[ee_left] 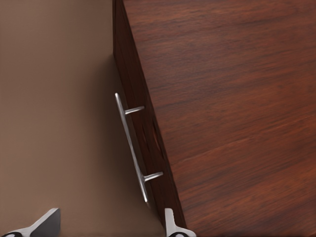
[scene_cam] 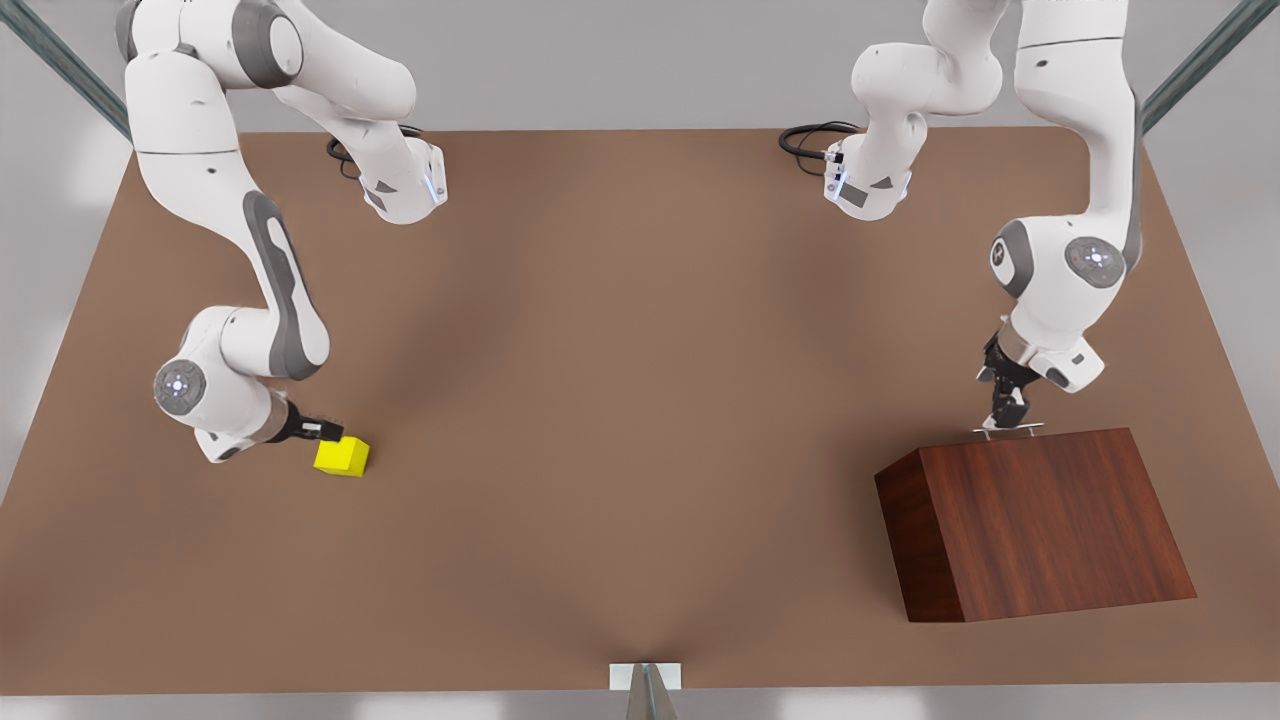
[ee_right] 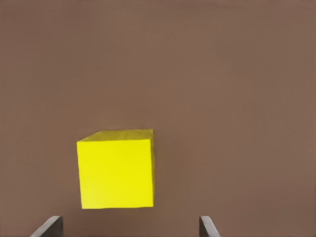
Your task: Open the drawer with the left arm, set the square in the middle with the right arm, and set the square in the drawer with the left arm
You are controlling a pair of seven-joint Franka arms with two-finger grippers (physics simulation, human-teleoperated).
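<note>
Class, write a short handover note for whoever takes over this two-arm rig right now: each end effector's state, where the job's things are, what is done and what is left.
Left end effector: open, at the drawer handle on the cabinet, fingers either side of the bar, not closed on it.
Right end effector: open, beside the yellow cube, which sits on the table at the front view's left.
Done: both arms at their targets.
Left: pull the drawer open, move the cube to the table's middle, then put it in the drawer.

We note black cable loops (scene_cam: 815,135) at table's far edge; grey diagonal frame struts (scene_cam: 1195,62) beyond corners.
</note>
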